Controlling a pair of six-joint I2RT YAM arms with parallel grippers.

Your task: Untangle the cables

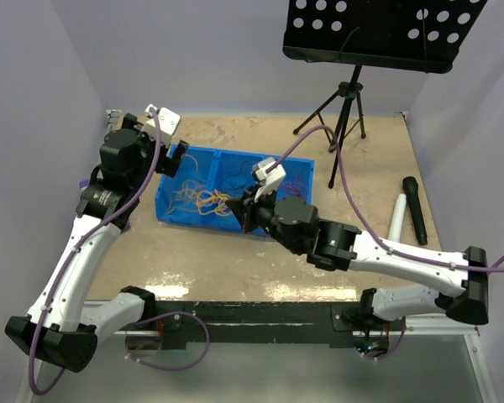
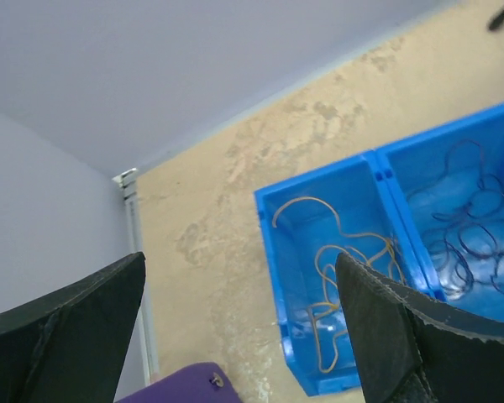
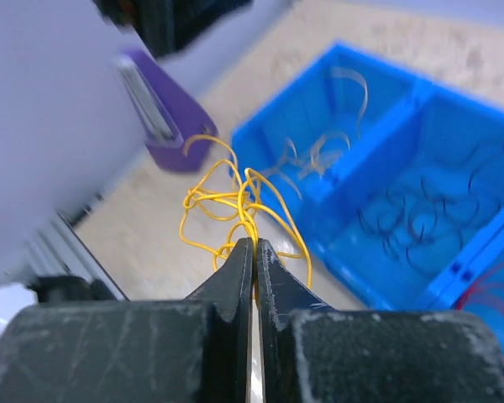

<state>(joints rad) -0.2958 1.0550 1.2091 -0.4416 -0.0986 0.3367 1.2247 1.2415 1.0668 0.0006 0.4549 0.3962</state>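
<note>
I am pinching 1 curly clump of thin orange-yellow wires in my right gripper, jaws closed, at the near edge of the blue plastic bin; loops could snag or slip out. Beyond, my left gripper is hovering wide open.

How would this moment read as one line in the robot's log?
right hand: shut on yellow cables | left hand: open, empty | blue bin: orange cables and dark cables in separate compartments
</note>
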